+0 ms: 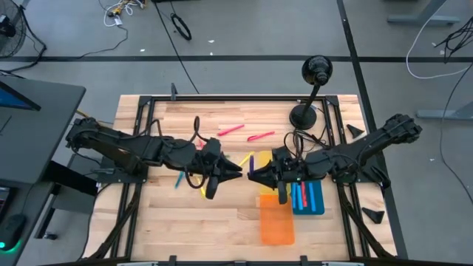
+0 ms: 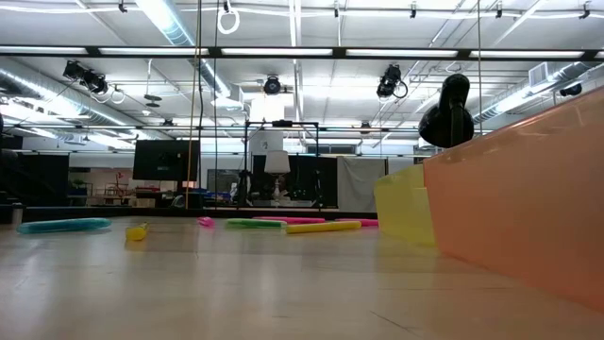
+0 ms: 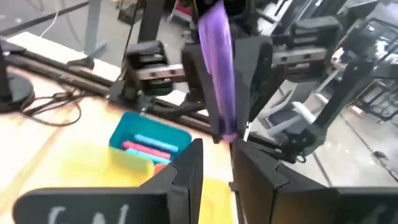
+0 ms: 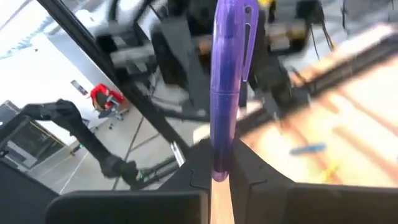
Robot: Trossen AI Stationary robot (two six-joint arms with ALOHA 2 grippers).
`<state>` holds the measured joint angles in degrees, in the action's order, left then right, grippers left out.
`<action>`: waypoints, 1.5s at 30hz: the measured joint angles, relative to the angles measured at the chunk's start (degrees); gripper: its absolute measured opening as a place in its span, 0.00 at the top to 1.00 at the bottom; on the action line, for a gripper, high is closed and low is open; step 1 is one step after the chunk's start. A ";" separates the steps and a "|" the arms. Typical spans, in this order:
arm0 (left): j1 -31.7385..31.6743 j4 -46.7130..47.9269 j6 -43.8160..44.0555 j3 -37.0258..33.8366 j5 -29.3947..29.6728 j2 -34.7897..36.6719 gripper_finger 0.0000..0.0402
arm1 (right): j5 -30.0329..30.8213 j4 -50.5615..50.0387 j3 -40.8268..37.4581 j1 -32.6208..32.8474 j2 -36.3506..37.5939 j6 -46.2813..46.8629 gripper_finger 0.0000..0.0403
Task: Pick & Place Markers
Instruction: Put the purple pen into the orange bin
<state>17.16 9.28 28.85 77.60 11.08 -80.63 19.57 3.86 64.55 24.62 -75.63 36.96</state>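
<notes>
Over the middle of the worktop (image 1: 148, 222) the two arms meet tip to tip, well above the wood.

1. Right end effector (image 1: 252, 175): closed on the purple marker (image 4: 225, 93). Its own wrist view shows one end of the marker pinched between the two dark fingers (image 4: 255, 171), with the capped, clipped end standing out beyond them.
2. Left end effector (image 1: 235, 172): fingers (image 3: 186, 171) parted with a narrow gap. The marker's pinched end sits just beyond that gap, and neither finger presses it.
3. Edges and room: black frame rails run along the worktop's sides. The near left quarter is bare wood. The blue tray (image 1: 322, 210), yellow tray (image 1: 264, 199) and orange tray (image 1: 277, 229) crowd the near right, and the orange one reaches close to the near edge. A black stand (image 1: 304, 114) occupies the far right.
4. Loose markers: two pink ones (image 1: 230, 130) lie towards the far side, a yellow one (image 1: 244, 159) just behind the end effectors, and a blue one (image 1: 179, 179) beside the left arm.
5. Writing: pale strokes on the left end effector's body cannot be read.
6. Views compared: the wrist views show the grip most closely. The high view shows the purple marker between the dark tips. The low view catches no arm at all, only markers lying flat on the wood and the yellow and orange tray walls. The left wrist view shows blue and pink markers lying in the blue tray.
</notes>
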 joint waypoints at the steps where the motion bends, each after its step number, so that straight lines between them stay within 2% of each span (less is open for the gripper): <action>1: 0.18 0.96 0.48 0.00 0.23 0.11 0.78 | 0.46 -1.33 0.00 0.45 0.04 1.77 0.95; 12: 2.76 7.39 0.98 0.02 0.20 0.10 0.78 | 0.89 -17.60 0.00 4.39 0.10 29.89 0.96; 17: 2.98 10.59 0.98 0.02 -0.21 0.10 0.78 | -1.85 -24.29 0.00 5.58 0.10 44.06 0.96; 22: 2.96 12.33 1.02 0.02 -3.42 0.10 0.78 | -4.82 -30.05 0.00 6.31 0.10 55.90 0.96; 29: 2.96 13.38 1.02 0.02 -3.52 0.10 0.78 | -6.15 -40.11 0.00 8.43 0.10 67.31 0.96; 37: 2.96 13.40 0.53 0.02 -8.81 0.10 0.78 | -5.73 -46.91 0.77 11.33 -1.51 76.28 0.96; 45: 2.93 13.81 0.48 0.04 -9.48 0.08 0.78 | -9.43 -62.20 12.01 13.77 -11.29 81.40 0.96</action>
<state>20.10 23.09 29.32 77.65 1.61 -80.55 10.15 -58.34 76.57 38.40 -86.92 118.35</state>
